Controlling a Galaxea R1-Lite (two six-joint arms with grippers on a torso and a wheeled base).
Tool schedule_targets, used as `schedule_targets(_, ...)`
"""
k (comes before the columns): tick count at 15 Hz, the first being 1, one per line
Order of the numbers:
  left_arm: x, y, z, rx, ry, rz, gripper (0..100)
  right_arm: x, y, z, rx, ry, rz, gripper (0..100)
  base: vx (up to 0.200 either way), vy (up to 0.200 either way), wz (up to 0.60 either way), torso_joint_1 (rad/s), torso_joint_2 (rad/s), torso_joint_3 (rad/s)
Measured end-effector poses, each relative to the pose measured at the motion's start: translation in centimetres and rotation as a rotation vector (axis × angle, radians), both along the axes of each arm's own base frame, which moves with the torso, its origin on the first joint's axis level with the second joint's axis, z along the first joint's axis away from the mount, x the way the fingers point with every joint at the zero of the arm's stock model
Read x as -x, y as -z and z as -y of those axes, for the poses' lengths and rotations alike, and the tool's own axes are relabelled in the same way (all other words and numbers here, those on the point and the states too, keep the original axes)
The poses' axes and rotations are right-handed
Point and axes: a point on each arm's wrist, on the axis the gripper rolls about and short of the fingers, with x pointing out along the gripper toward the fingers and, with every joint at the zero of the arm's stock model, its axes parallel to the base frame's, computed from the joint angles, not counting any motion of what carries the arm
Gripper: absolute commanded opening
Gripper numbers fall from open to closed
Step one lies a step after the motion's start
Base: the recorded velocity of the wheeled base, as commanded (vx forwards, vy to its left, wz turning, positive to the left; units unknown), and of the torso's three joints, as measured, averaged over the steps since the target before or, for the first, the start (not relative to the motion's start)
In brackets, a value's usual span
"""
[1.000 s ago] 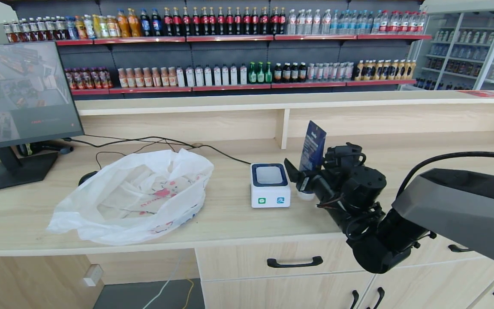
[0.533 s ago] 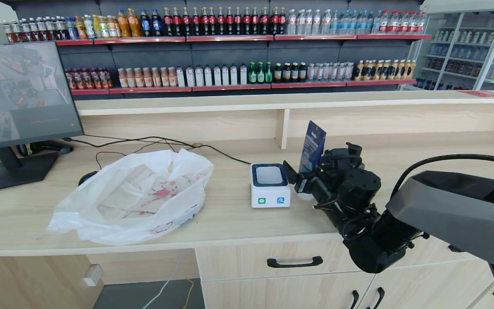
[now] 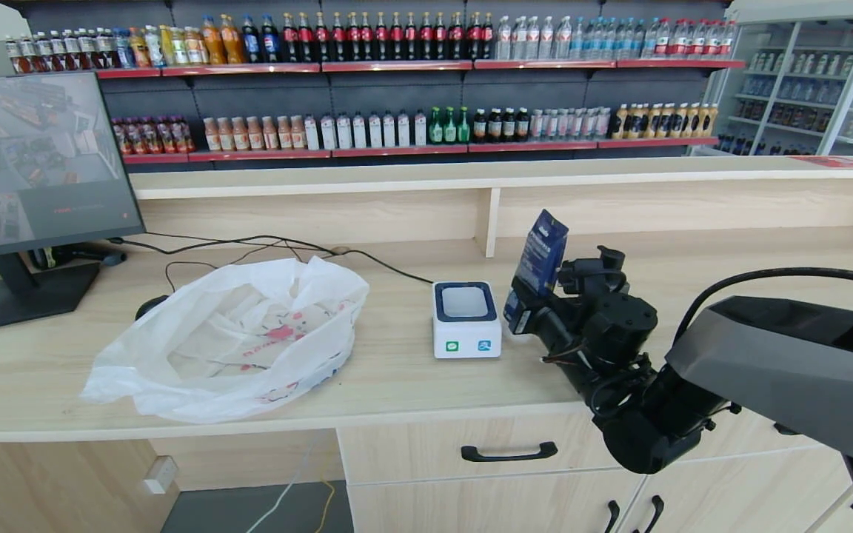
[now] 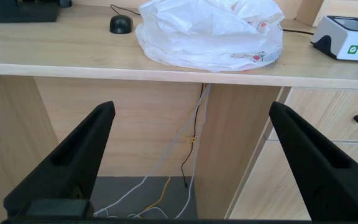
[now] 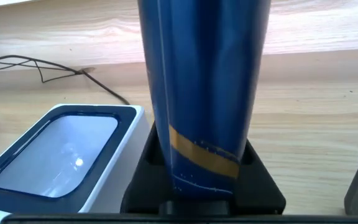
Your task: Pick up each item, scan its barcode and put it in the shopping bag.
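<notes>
My right gripper [image 3: 521, 311] has just closed on the tall dark-blue foil pouch [image 3: 541, 255] and tilted it, just beside the white box scanner [image 3: 466, 318] near the wooden counter's [image 3: 412, 385] front edge. Scanning comes next. My left gripper [image 4: 191, 112] hangs open below that edge.

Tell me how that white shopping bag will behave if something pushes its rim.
Probably floppy: the shopping bag lies crumpled in thin, see-through folds on the counter, so its rim would likely collapse. It looks light and unanchored, so a push may slide it.
</notes>
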Motion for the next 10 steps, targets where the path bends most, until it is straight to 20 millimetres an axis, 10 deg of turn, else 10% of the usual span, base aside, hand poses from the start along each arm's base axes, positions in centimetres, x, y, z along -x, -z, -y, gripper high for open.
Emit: schedule_targets(10,0.0,0.0,0.0,0.0,0.0,0.0,100,0.53,-0.12,-0.84,-0.012,-0.025,-0.002,0,0.0,0.0,0.0,0.0,0.0,0.0)
